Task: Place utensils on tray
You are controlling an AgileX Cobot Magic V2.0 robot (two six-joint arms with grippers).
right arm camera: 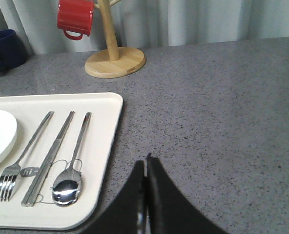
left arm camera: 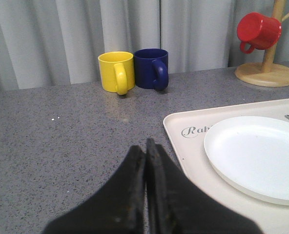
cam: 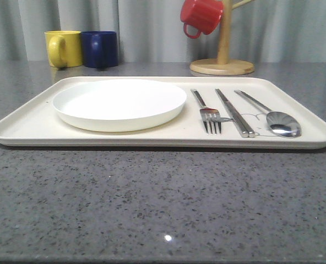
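Observation:
The cream tray (cam: 31, 122) lies across the middle of the grey table. On its left half rests the round white plate (cam: 119, 103). To the plate's right lie the steel fork (cam: 206, 111), the pair of chopsticks (cam: 234, 113) and the spoon (cam: 270, 116), side by side. In the left wrist view my left gripper (left arm camera: 145, 146) is shut and empty over bare table, just off the tray's (left arm camera: 188, 151) corner beside the plate (left arm camera: 257, 156). My right gripper (right arm camera: 145, 163) is shut and empty over the table beside the tray (right arm camera: 105, 161), near the spoon (right arm camera: 70, 180), chopsticks (right arm camera: 49, 158) and fork (right arm camera: 22, 158).
A yellow mug (cam: 64, 48) and a blue mug (cam: 100, 48) stand at the back left. A wooden mug tree (cam: 222, 60) holding a red mug (cam: 201, 15) stands at the back right. Grey curtains close off the rear.

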